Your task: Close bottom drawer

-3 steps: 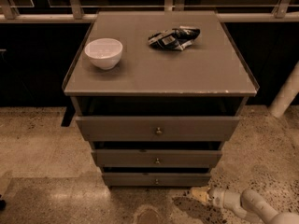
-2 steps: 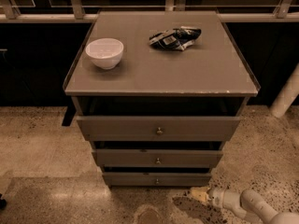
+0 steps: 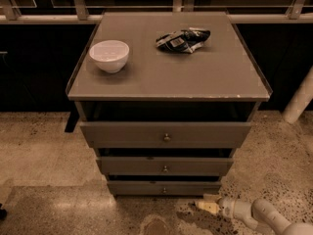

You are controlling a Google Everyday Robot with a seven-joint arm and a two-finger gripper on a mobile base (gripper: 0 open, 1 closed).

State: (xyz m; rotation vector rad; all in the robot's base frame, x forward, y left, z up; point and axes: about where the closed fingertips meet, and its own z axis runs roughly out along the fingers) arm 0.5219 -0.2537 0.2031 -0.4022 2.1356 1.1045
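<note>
Now, your hand hovers near the floor, just right of and before the bottom drawer. The drawer's front runs left-right, up-left of you. Whether the hand is clenched, you cannot tell.

The place is taken to be an office-type or lab building, not a home. A speckled, polished stone floor is laid around the bench, a grey unit with 3 drawers. A metal railing with glazed panels is set just behind the bench's back edge, with darkness beyond it. A white post is seen past the right edge. Only 1 white bowl near the left edge and 1 crumpled snack packet near the back edge are laid out. A robot gripper is held low over the floor below the front-right corner, near the bottom drawer.
</note>
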